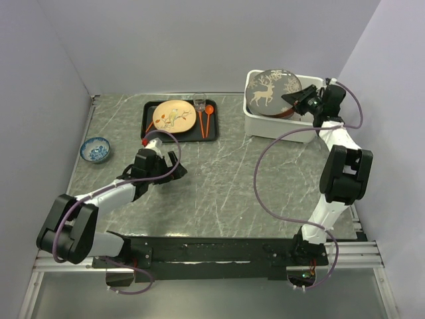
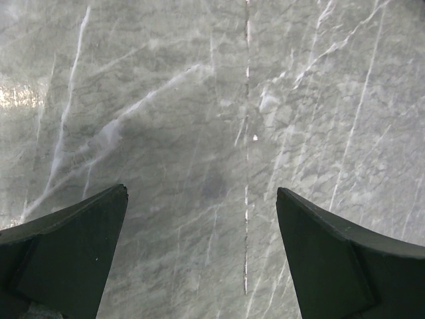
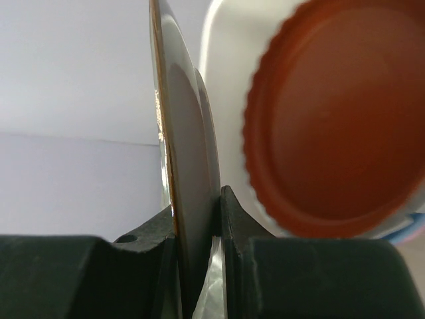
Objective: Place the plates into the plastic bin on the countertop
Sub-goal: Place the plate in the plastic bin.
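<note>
We see the countertop [image 1: 226, 173] with the bin [image 1: 282, 127] at its far right corner and a black tray [image 1: 149, 130] at the far middle. Over the bin's left half a dark plate [image 1: 272, 90] with a pale deer pattern is tilted, face up towards us. Under it in the bin lies a red-brown plate [image 3: 339, 119]; we cannot tell whether the two touch. A cream plate [image 1: 174, 116] lies on the tray beside an orange spoon [image 1: 208, 113]. A blue bowl [image 1: 95, 149] sits near the left edge, well apart. The right gripper [image 3: 199, 206] pinches the dark plate's rim between its fingers. The left gripper [image 2: 202, 193] hangs spread wide over bare countertop near the tray, holding nothing.
</note>
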You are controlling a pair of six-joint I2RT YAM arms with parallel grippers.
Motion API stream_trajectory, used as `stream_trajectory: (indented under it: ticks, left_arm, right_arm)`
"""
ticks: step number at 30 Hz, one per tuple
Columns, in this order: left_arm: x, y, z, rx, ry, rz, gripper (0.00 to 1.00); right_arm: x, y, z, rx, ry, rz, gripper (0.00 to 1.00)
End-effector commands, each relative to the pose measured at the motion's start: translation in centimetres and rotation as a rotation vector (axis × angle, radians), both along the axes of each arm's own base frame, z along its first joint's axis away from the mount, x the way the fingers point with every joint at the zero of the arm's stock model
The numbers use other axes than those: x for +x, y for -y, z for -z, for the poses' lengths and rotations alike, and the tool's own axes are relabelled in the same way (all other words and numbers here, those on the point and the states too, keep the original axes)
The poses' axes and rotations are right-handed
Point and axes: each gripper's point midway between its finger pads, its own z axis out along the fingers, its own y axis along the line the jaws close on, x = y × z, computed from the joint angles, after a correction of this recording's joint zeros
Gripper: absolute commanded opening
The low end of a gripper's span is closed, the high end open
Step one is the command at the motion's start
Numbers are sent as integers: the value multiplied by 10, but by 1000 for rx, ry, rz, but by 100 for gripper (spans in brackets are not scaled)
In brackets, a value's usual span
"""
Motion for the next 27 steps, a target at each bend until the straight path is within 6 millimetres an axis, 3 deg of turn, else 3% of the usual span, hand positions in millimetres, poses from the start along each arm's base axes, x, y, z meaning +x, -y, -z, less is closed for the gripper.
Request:
stream_trajectory:
  ticks: [1, 11, 18, 27]
  left_arm:
    - [10, 6, -9, -8, 28, 16, 99]
    - [12, 10, -6, -13, 17, 33, 99]
    - [13, 9, -9, -3, 22, 35, 99]
    - [13, 7, -7, 14, 10, 33, 99]
  right_arm:
    - [13, 10, -68, -15, 178, -2, 0]
    - [19, 35, -61, -13, 160, 50, 0]
    - [31, 39, -59, -31, 151, 42, 0]
    - [46, 42, -37, 13, 120, 48, 0]
